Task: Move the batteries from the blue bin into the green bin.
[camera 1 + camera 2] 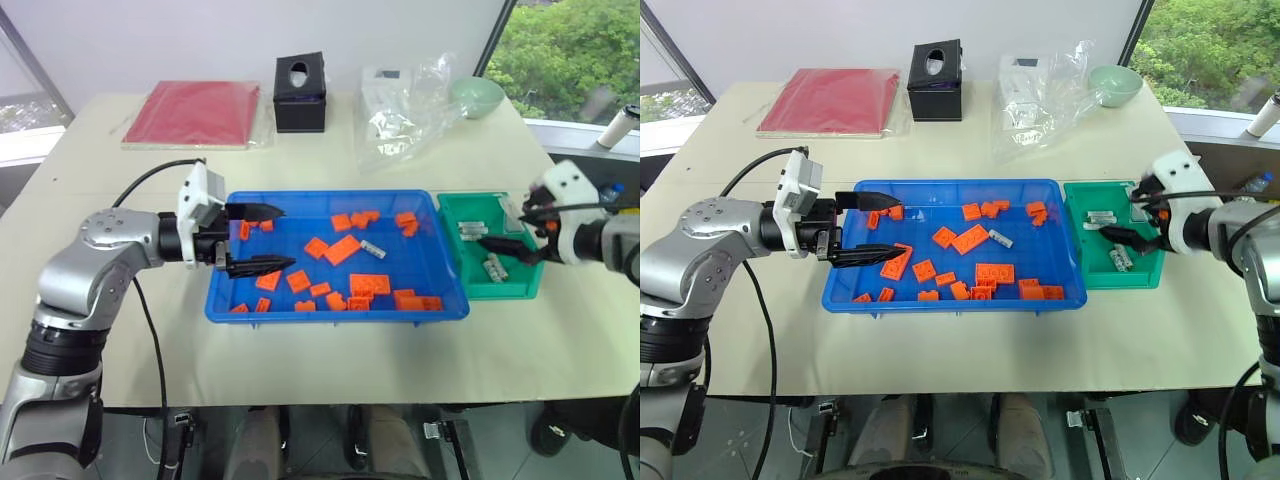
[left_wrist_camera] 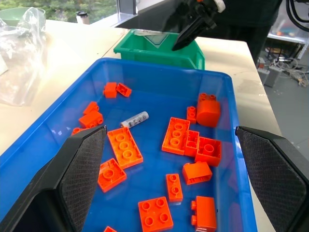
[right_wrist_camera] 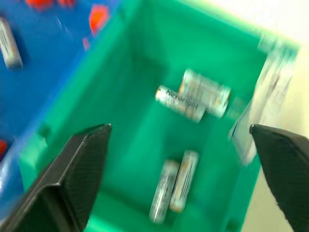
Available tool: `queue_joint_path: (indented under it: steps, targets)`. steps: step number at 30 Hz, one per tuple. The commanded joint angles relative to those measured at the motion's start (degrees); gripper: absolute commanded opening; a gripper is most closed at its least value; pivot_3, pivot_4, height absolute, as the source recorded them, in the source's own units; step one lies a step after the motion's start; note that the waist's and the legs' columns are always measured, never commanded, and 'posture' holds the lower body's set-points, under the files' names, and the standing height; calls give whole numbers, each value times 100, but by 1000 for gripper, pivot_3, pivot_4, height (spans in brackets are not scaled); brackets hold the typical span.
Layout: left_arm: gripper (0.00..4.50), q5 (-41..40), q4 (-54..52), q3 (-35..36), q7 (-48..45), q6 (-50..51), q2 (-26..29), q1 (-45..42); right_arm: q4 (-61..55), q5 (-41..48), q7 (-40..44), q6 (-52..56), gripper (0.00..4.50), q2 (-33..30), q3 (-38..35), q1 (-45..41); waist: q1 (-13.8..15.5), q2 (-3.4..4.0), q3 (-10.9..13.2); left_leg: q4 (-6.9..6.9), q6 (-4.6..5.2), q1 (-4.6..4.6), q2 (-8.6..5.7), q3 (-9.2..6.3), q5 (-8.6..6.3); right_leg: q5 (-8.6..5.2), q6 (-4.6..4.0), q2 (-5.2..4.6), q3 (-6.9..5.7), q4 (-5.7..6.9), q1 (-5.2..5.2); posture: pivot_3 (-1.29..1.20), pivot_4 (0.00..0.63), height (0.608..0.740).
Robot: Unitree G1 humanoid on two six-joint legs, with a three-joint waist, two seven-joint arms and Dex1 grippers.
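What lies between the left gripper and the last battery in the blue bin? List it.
In the left eye view, orange bricks scattered on the blue bin floor lie between the left gripper and the battery.

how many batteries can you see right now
6. One battery lies in the blue bin among the orange bricks. Five lie in the green bin: three in one group, two as a pair. Bricks may hide others.
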Motion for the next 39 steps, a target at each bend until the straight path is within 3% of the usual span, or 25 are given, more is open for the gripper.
queue_joint_path:
  steps: [1,6,11,17,19,21,27,28,35,39]
  targets:
    - [4500,32,-24,18,-45,-89,20,-191,-633,303,20,100,4454,515,512,-539,-53,-1,0,-1,0,0,2,-5,0,0,0,5,0,1,0,0,150,736]
    - [4500,37,-94,31,-26,-48,25,-186,-577,38,-277,31,4454,1408,1568,-666,-15,-2,1,-4,0,-7,1,-12,0,0,0,7,-2,3,2,0,150,736]
    - [4500,-13,-217,107,16,26,78,-130,35,-418,-376,-532,4454,1828,2327,-683,-4,-5,1,8,1,-13,-8,-9,0,1,1,-5,-2,0,3,0,150,736]
    - [4500,-64,-343,191,102,73,124,-8,920,-807,-276,-1159,4454,2087,2655,-743,-44,-5,0,3,1,-7,-8,-10,1,1,2,-4,-2,3,5,0,150,736]
    - [4500,-82,-371,200,130,75,130,24,1140,-872,-237,-1294,4066,2176,2656,-690,-47,-5,0,2,1,-6,-8,-10,1,1,2,-2,-3,5,4,0,150,736]
    - [4500,-93,-379,198,144,69,132,31,1155,-881,-145,-1346,3333,2202,2643,-603,-47,-6,0,1,1,-4,-6,-9,1,1,3,-1,-3,6,5,0,150,736]
    - [4500,-88,-329,169,152,24,112,14,553,-573,-47,-859,253,2166,2193,-442,-35,-6,0,3,1,-3,-6,-10,1,1,2,-1,-3,5,7,0,150,736]
    - [4500,-92,-316,160,142,25,110,16,346,-423,-28,-648,30,2107,1965,-448,-34,-5,0,3,1,-3,-6,-10,1,1,2,-1,-3,6,7,0,150,736]
    - [4500,-93,-187,217,-36,6,219,128,-131,227,90,142,30,1087,226,-422,35,-2,2,3,1,-5,-7,-9,0,1,2,-5,-3,3,7,0,150,736]
    - [4500,4,38,250,-81,-108,286,156,-77,248,175,217,30,325,-457,193,78,-4,1,0,0,-1,-6,-9,0,0,0,-3,-4,1,7,0,150,736]
